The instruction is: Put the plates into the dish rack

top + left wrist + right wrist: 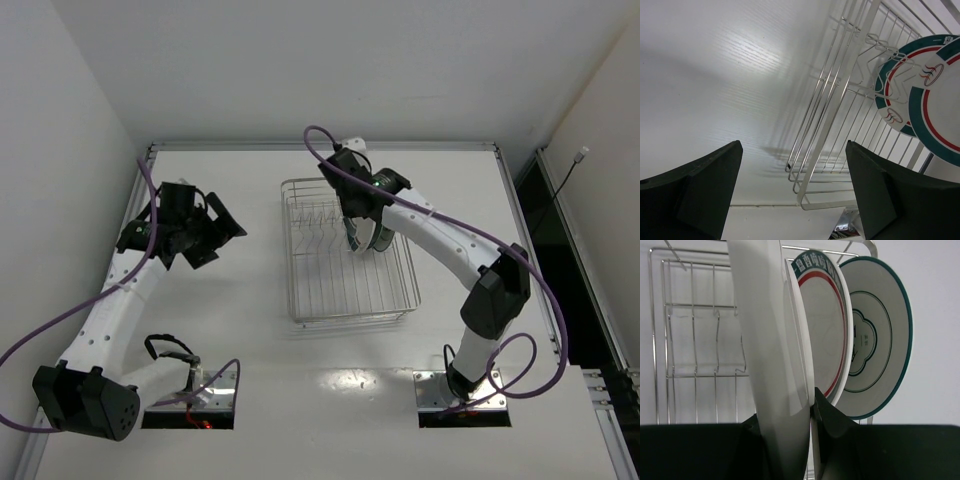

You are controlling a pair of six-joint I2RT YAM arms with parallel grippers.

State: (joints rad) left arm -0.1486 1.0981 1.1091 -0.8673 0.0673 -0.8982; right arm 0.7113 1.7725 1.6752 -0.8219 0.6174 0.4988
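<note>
Right gripper [790, 415]: clamped on rim of upright white plate [770, 340], over rack [695, 305], beside racked plates [880, 340]. Left gripper [794, 165]: wide open, empty.

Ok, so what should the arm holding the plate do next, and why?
Probably lower it a little. The right tool is shut on the white round plate, held on edge over the silver wire dish rack, beside a red-ringed round plate and a teal-rimmed round plate already standing there. Easing down should seat its edge between the wires before letting go.
</note>
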